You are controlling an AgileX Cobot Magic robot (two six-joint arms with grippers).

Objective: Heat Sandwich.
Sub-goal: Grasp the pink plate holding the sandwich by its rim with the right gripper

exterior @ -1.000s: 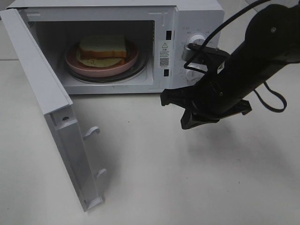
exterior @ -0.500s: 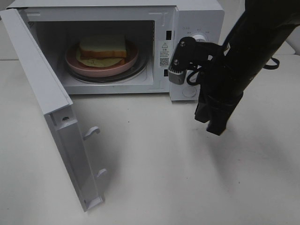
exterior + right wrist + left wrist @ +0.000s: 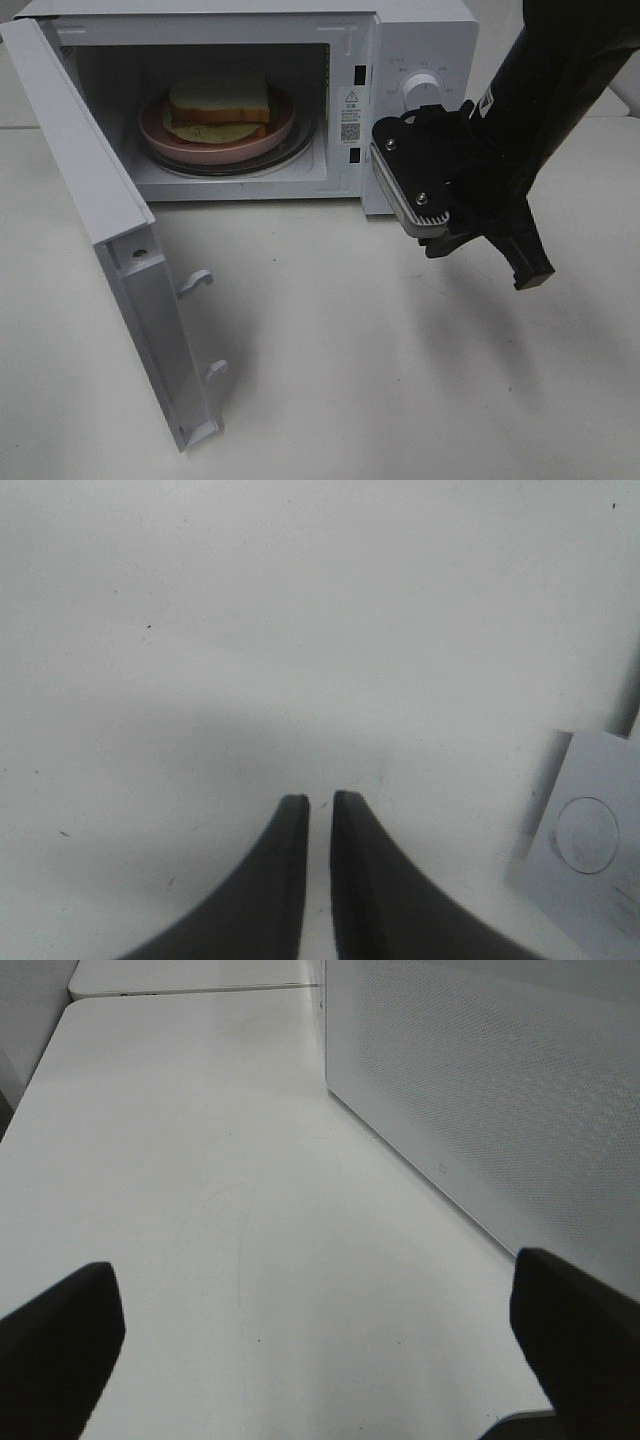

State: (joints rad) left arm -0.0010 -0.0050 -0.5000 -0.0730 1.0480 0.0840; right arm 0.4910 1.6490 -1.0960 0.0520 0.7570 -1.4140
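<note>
you have the loading step done: the sandwich (image 3: 221, 106) sits on the pink plate (image 3: 160, 133), on the turntable inside the microwave (image 3: 420, 30) at the far edge of the worktop (image 3: 350, 350). nothing else shows in the cavity. what is left, by my reading, is to swing the door (image 3: 110, 240) shut and turn a dial (image 3: 420, 88) on the control panel; the door stands wide open, hinged at the left and reaching toward the near edge.

your right gripper (image 3: 319, 805) hangs over bare worktop just in front of the control panel, its jaws a narrow slit apart and holding nothing. your left gripper (image 3: 320, 1345) is beside the microwave's perforated side wall, jaws spread wide and empty. neither touches the door yet.
</note>
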